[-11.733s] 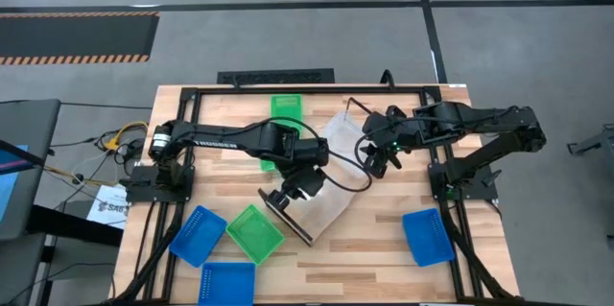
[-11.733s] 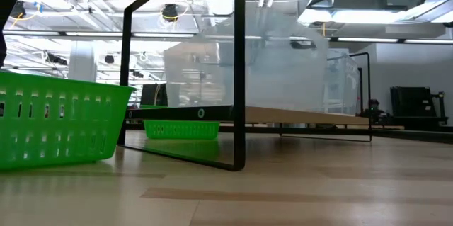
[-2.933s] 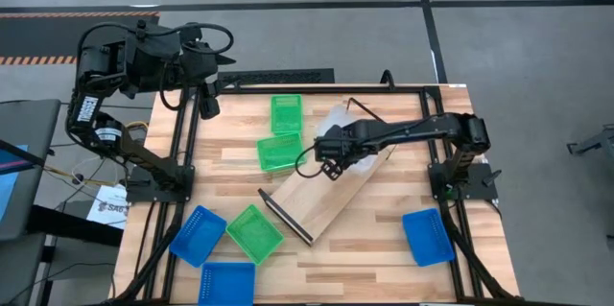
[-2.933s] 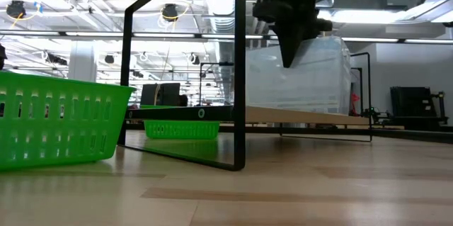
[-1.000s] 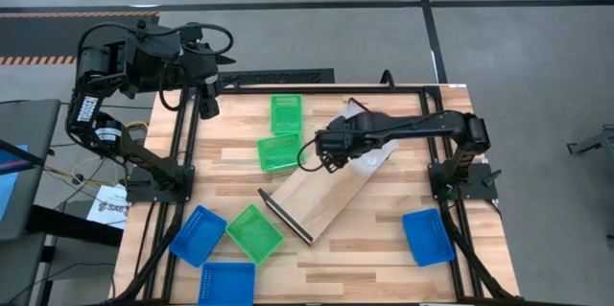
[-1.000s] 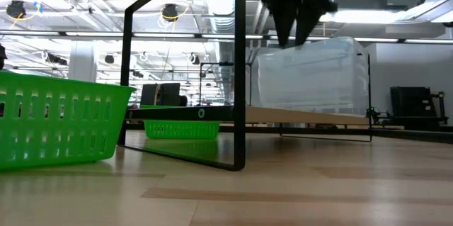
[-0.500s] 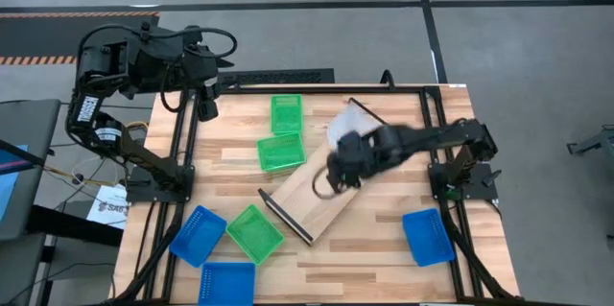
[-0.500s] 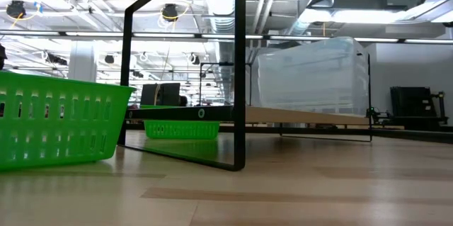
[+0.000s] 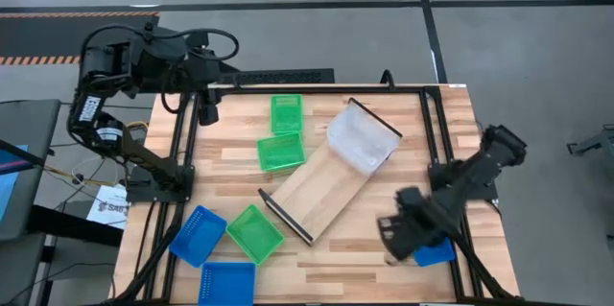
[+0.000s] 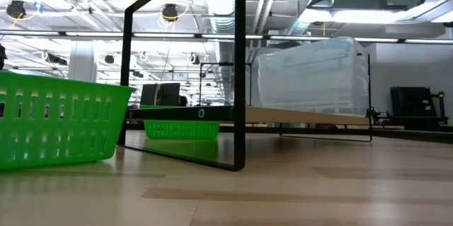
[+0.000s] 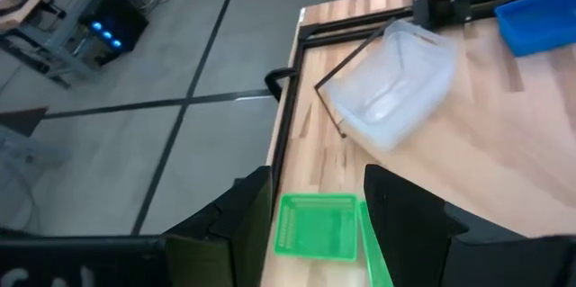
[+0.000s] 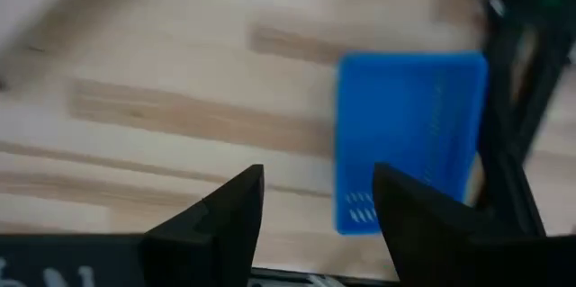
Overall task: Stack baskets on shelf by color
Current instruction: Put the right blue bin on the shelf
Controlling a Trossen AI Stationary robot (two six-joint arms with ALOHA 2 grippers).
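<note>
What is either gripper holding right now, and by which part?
Nothing. The right gripper is open and empty, near the blue basket. The left gripper is open and empty, up at the table's far left corner.

Three green baskets point(image 9: 286, 113); three blue baskets point(image 9: 198, 234); two clear baskets point(image 9: 362, 140); one shelf point(image 9: 317, 186).

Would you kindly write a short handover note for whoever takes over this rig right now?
Left gripper: open, empty, parked above the table's far left corner.
Right gripper: open, empty, over the blue basket near the right arm's base.
Shelf: lies diagonally mid-table, with the clear baskets on its far end.
Green baskets: one at the far edge, one beside the shelf, one near its lower end.
Two more blue baskets sit at the near left corner.
Done: clear ones are on the shelf.
Left: stack the green and blue baskets on it.
</note>
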